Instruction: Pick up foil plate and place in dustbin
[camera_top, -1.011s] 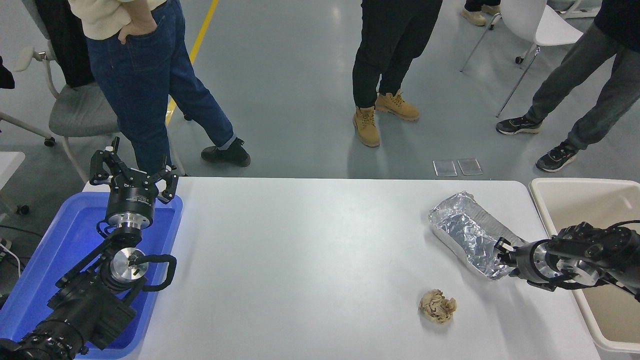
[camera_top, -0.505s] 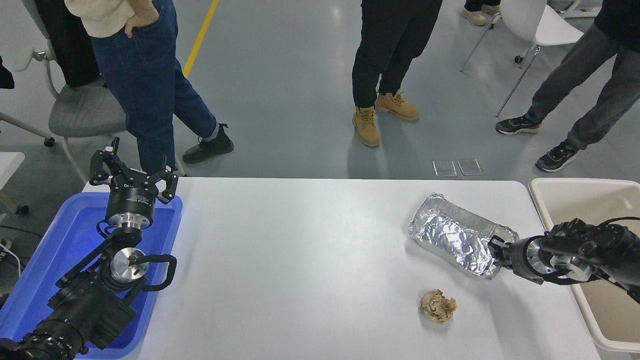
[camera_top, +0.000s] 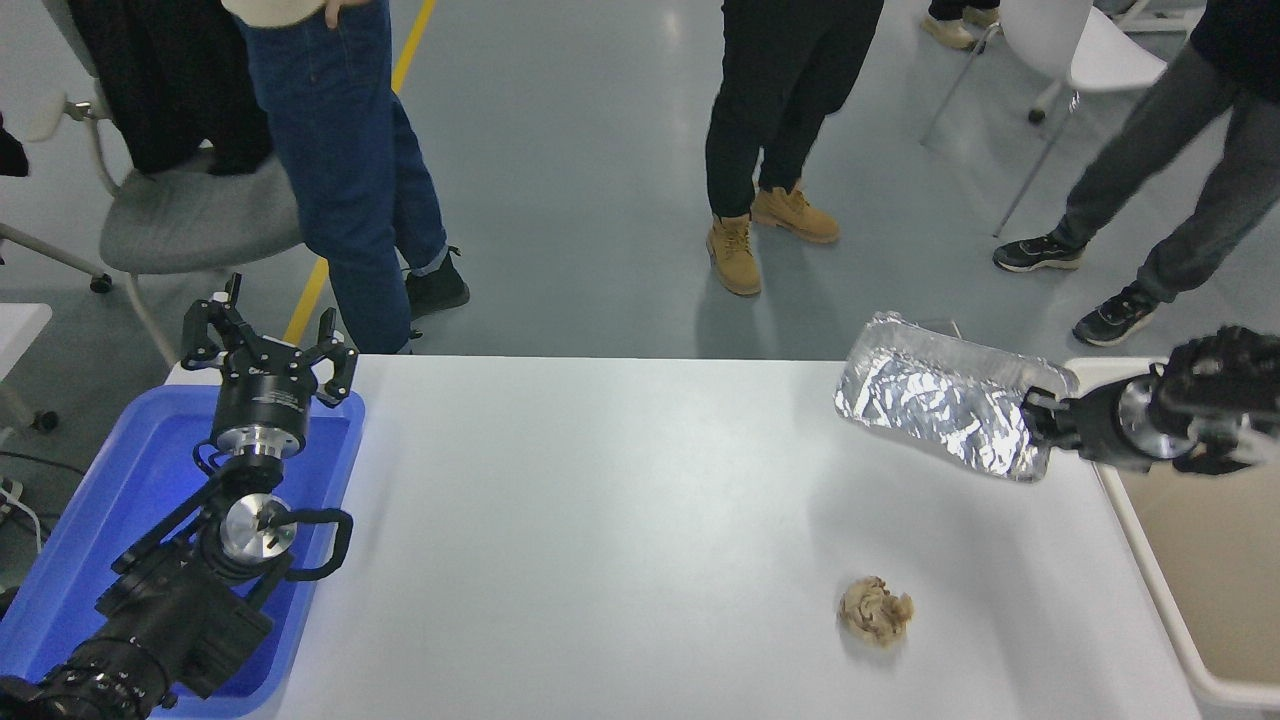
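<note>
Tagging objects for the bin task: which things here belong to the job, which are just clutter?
Job:
- foil plate, lifted off the table
- right gripper, shut on the plate's end
- dustbin, at the table's right

Clutter:
- crumpled paper ball on the white table
- blue tray
- left gripper, parked, open

Legible text: none. Left gripper (camera_top: 268, 345), lower left of the frame, carries a small pale marking on its black collar, too small to read. No labels, brands, numbers or signs can be read elsewhere.
</note>
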